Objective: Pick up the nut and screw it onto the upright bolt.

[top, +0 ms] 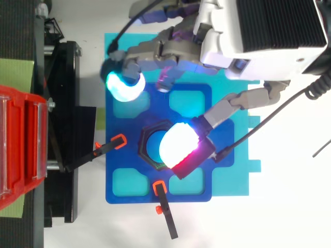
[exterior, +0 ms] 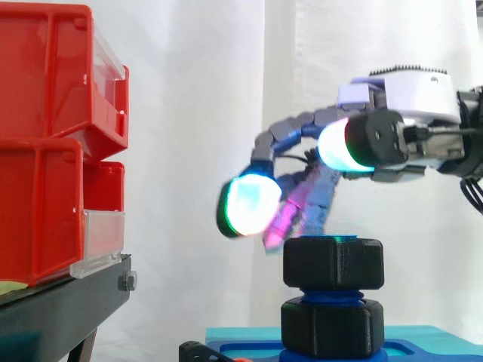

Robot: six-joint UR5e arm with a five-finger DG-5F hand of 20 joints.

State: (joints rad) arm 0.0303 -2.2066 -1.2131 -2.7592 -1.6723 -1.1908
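Nut (exterior: 333, 262) tops bolt (exterior: 332, 296) on blue plate (top: 133, 157), white curtain (exterior: 196, 113) behind.

No text, label, number or sign is legible on the red bins (exterior: 38, 211), the blue plate (top: 150, 103) or the hand (top: 258, 31).

The nut (exterior: 333, 262) is showing matt black plastic. The red bins (exterior: 45, 75) are showing glossy plastic with clear front panels. The blue base plate (top: 124, 121) is showing smooth plastic.
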